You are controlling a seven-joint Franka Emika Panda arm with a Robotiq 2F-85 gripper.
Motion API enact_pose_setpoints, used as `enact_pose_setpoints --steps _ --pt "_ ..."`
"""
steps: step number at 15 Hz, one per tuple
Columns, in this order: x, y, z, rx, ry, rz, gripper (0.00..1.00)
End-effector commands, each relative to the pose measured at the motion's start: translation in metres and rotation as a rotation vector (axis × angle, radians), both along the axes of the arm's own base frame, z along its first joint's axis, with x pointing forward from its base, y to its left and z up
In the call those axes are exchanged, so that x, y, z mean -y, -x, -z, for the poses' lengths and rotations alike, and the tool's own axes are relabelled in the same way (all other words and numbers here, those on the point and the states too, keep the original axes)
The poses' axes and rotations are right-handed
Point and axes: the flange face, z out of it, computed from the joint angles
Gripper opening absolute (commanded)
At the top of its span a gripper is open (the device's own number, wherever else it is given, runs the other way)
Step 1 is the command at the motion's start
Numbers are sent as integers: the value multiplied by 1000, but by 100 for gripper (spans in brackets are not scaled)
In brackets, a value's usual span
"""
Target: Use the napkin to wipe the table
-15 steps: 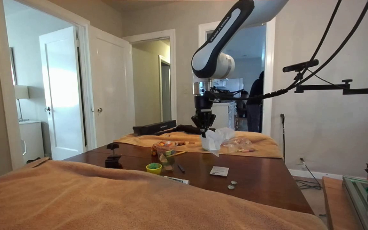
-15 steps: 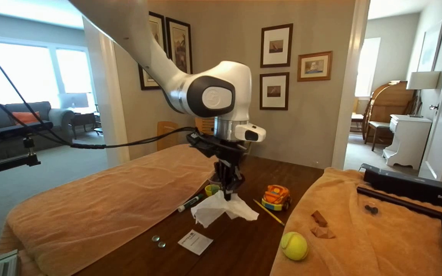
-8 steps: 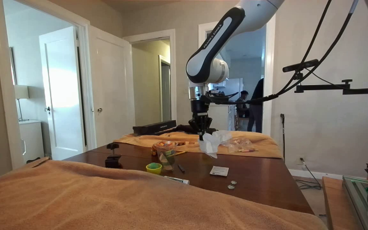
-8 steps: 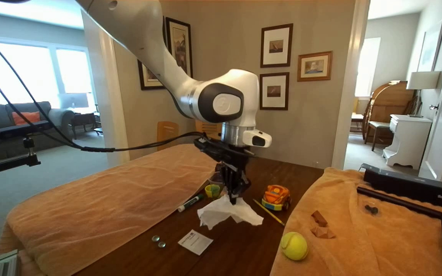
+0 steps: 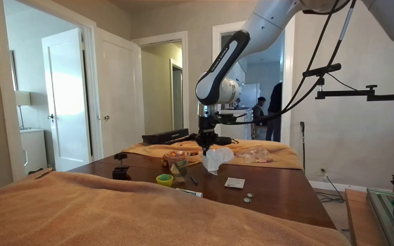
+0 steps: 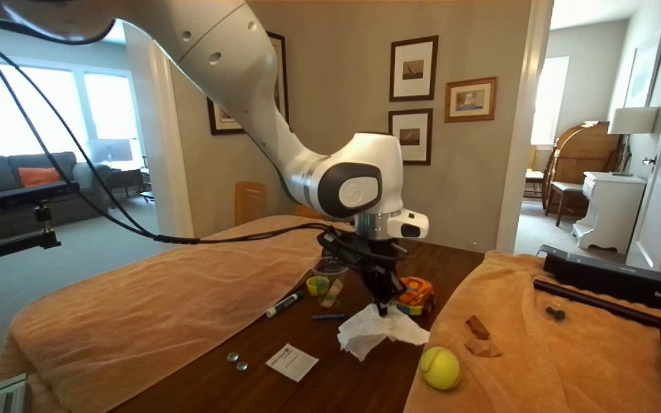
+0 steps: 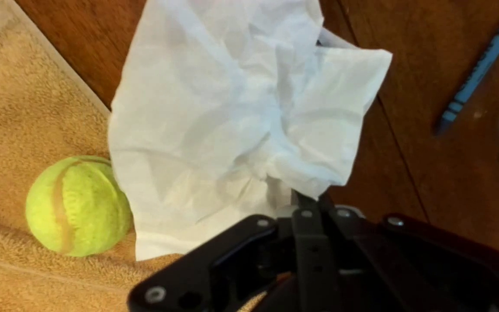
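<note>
The crumpled white napkin (image 5: 217, 160) hangs from my gripper (image 5: 205, 151) over the dark brown table (image 5: 272, 196). In an exterior view the napkin (image 6: 377, 334) spreads below the fingertips of the gripper (image 6: 383, 310), beside the edge of the tan cloth. In the wrist view the napkin (image 7: 206, 112) fills the upper middle. The gripper (image 7: 313, 201) is shut there, with a fold of the napkin pinched at its fingertips. The table (image 7: 440, 182) shows at the right. I cannot tell whether the napkin's lower edges touch the table.
A tennis ball (image 6: 440, 368) lies on the tan cloth (image 6: 537, 390) close to the napkin. An orange toy truck (image 6: 416, 293) is behind the gripper. A blue crayon (image 6: 330, 316), marker (image 6: 284, 303), yellow cup (image 6: 317, 285), clear cup (image 6: 330, 271), pale square (image 6: 292, 362) and glass beads (image 6: 241, 366) lie around.
My gripper has moved down and across the table with the napkin, leftward in one exterior picture and rightward in another, nearer the tennis ball. The blue crayon now shows where it was hidden.
</note>
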Motion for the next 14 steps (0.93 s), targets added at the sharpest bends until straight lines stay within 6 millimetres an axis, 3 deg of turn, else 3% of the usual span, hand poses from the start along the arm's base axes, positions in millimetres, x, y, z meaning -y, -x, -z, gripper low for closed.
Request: enact_pose_setpoints --steps 1,5,10,14 --pt "-9 -28 26 34 -44 -30 0" --pt "-23 -48 50 67 -75 -47 0" --pt "-22 -62 77 86 -80 -52 0" --pt "-41 -67 77 99 -93 -95 0"
